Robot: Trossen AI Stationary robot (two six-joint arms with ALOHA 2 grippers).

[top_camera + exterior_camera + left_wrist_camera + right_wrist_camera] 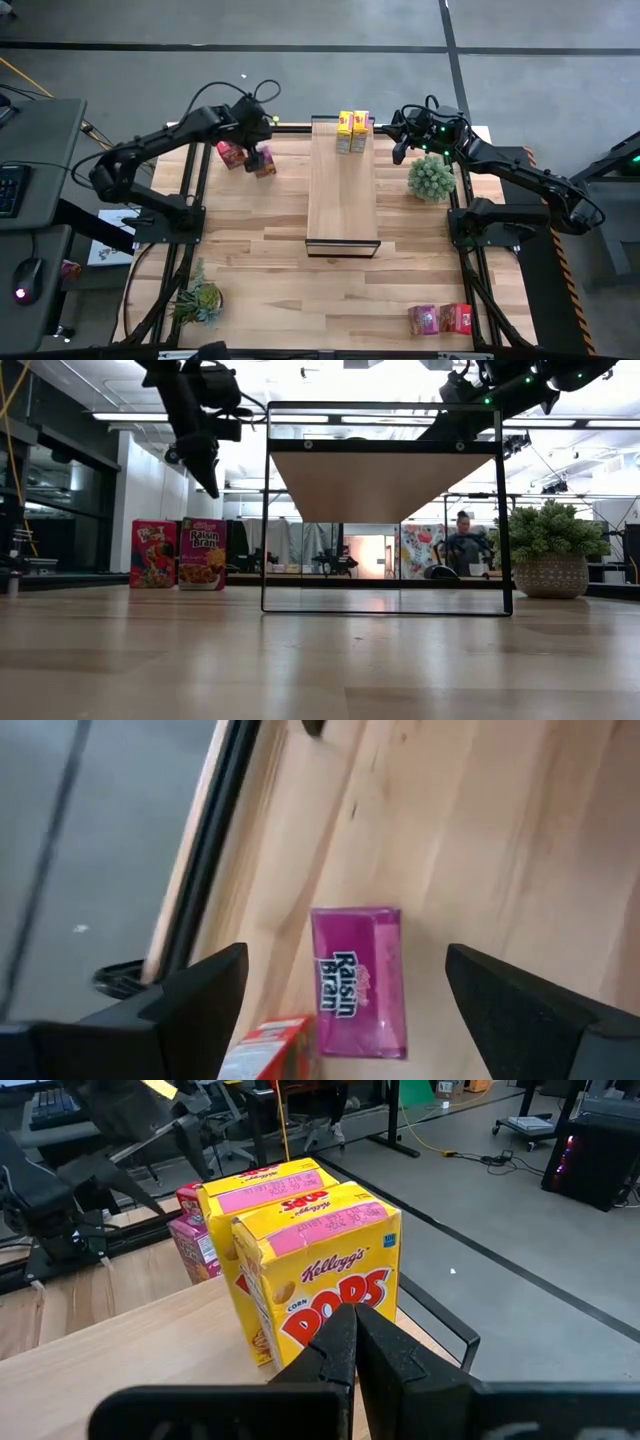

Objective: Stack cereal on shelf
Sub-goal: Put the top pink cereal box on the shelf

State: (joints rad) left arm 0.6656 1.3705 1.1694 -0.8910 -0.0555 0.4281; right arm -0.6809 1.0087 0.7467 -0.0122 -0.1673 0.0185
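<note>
Two yellow cereal boxes (352, 131) stand side by side on the far end of the light-wood shelf (342, 195). A magenta box (360, 982) and a red box (272, 1048) stand upright on the table left of the shelf. My left gripper (345, 960) is open and hangs above the magenta box (203, 554), pointing down, well clear of its top. My right gripper (355, 1320) is shut and points at the yellow boxes (320, 1250) from the shelf's right side. In the high view the right gripper (399, 152) stands apart from them. Another magenta box (423, 320) and red box (457, 318) lie near the table's near right corner.
A round potted plant (432, 177) stands right of the shelf, just below my right gripper. A second plant (197, 300) sits at the near left. The shelf's black frame (385, 510) rises above the table. Bare wood lies between the shelf and the near edge.
</note>
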